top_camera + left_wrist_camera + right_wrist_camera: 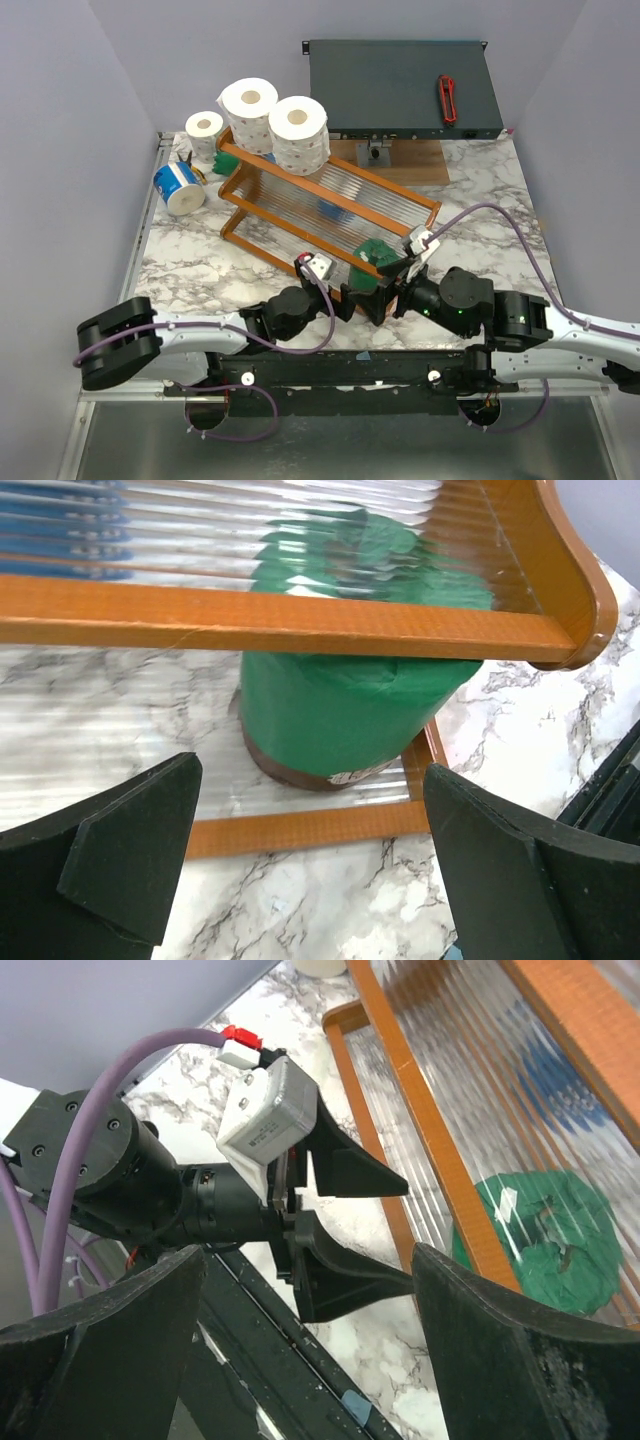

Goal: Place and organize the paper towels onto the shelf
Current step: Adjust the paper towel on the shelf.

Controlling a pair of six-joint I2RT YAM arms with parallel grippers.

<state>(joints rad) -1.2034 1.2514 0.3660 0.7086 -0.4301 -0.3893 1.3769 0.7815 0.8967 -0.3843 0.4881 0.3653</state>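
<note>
Left gripper [310,780] gapes wide and holds nothing, facing the green-wrapped roll [340,715]. That roll stands upright on the lowest tier of the shelf [300,620], at the end nearest the tabletop's near edge. Right gripper [310,1258] is just beside it, jaws also apart and empty. My reading: the roll is being seated. To do it well, go in low under the middle rail and press square on the wrapper so it slides, not tips. Keep the two grippers from knocking together. Count, top view: three bare white rolls, two big [248,105] [298,130] on the shelf's far end, one smaller [205,128] by the tabletop's [480,200] far-left corner. Two blue, one [180,187] lying by the left edge, one [335,208] blurred inside the shelf. Two green, counting one [225,158] at the far end.
</note>
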